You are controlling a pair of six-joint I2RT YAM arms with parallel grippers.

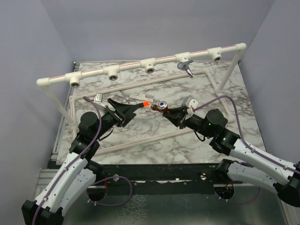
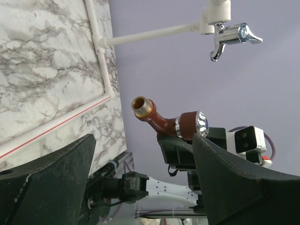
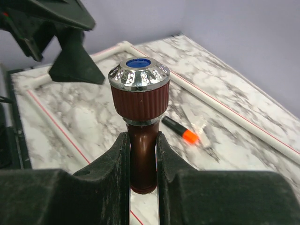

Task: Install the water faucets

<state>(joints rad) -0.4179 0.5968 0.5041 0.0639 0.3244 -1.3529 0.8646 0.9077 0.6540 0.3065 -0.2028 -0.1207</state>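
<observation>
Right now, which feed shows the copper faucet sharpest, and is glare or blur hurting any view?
Right wrist: sharpest, the copper faucet close and crisp, only small glints. Left wrist: it reads clearly, but glare flares on the silver faucet and the left fingers are dark and soft. Top external: evenly lit, faucet tiny.

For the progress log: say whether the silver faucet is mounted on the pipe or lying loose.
Mounted: the silver faucet hangs spout-down from a white tee fitting. Tightness: cannot tell.

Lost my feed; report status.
Right gripper shut on copper faucet, held aloft. Left gripper open, empty. Chrome faucet already on pipe rail. Orange-capped marker below, not blocking.
</observation>
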